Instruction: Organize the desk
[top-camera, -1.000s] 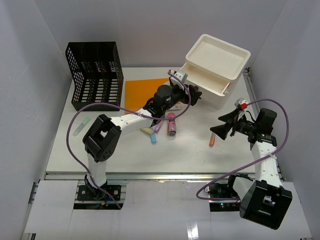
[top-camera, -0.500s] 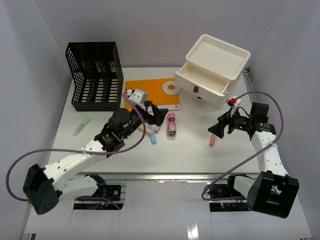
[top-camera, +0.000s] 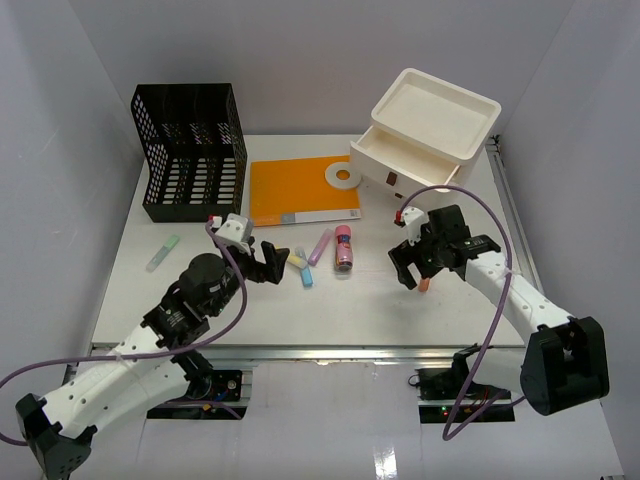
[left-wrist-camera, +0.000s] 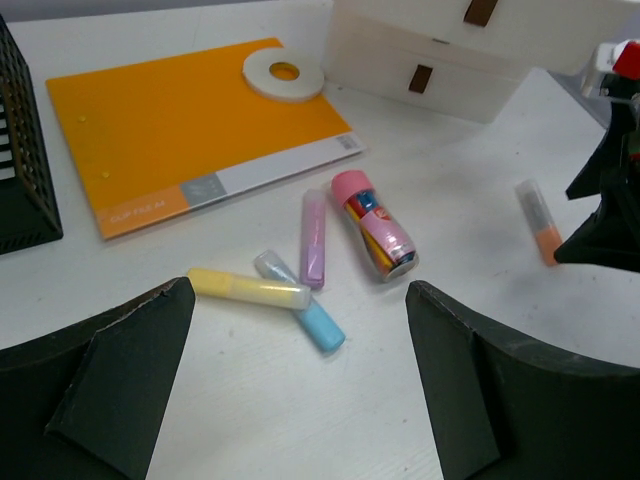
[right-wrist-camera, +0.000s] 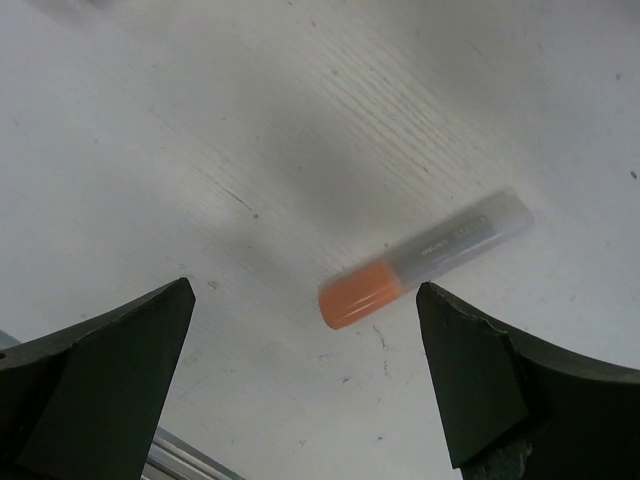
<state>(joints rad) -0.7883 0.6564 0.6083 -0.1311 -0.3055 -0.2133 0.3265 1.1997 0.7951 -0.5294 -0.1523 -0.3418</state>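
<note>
From above, my right gripper hides most of an orange highlighter on the desk, which spreads beneath both tools. My left gripper hangs just short of scattered markers.

Left wrist: its jaws stand wide and empty, lower parts cut off by the frame.

Right wrist: jaws equally wide, empty. The highlighter lies between their tips, its print too blurred to read.
</note>
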